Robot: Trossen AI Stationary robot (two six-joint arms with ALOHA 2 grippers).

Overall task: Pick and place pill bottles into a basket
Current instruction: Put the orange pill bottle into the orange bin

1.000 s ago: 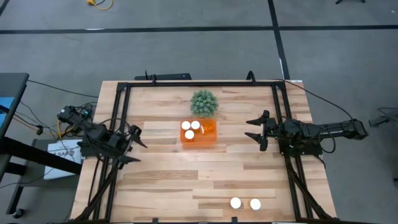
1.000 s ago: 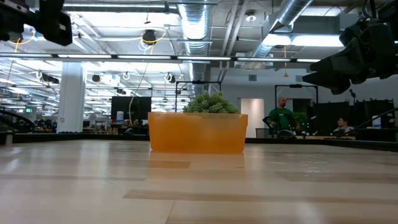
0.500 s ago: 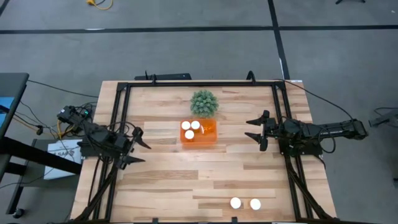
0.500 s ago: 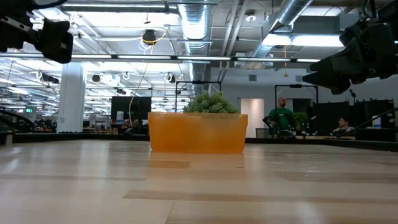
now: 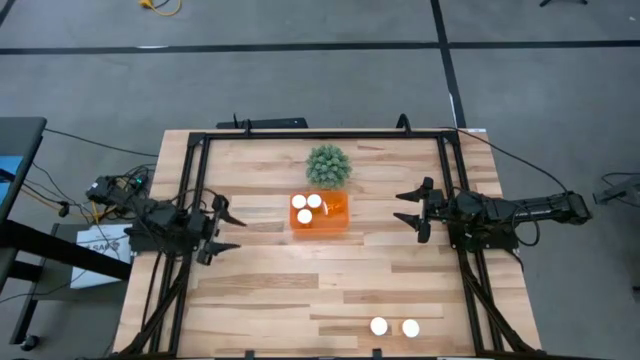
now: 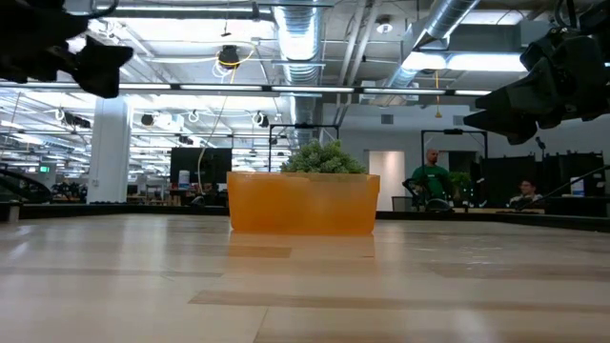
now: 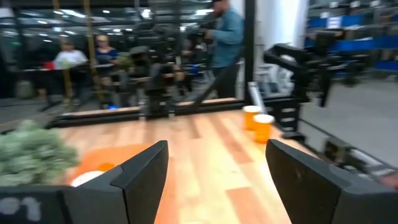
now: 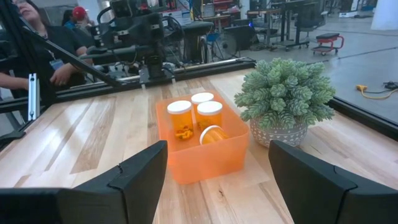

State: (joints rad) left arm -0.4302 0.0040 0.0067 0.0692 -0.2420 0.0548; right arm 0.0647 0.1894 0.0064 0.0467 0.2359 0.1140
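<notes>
The translucent orange basket (image 5: pixel 320 214) stands mid-table, in front of the green plant (image 5: pixel 328 165). It holds three upright pill bottles (image 8: pixel 194 111) with white caps and a fourth lying on its side (image 8: pixel 212 134). Two more pill bottles (image 5: pixel 394 327) stand side by side near the table's near right edge; they also show in the left wrist view (image 7: pixel 258 121). My left gripper (image 5: pixel 234 231) is open and empty, above the table left of the basket. My right gripper (image 5: pixel 402 206) is open and empty, above the table right of the basket, its fingers pointing at it.
A black metal frame (image 5: pixel 320 134) runs along the table's far edge and down both sides. Bare wood lies between the basket and the two standing bottles. People and equipment (image 6: pixel 434 181) show in the room beyond the table.
My left gripper has moved a little toward the table's right edge, closer to the basket, staying above the table. My right gripper, the basket and the bottles have kept still.
</notes>
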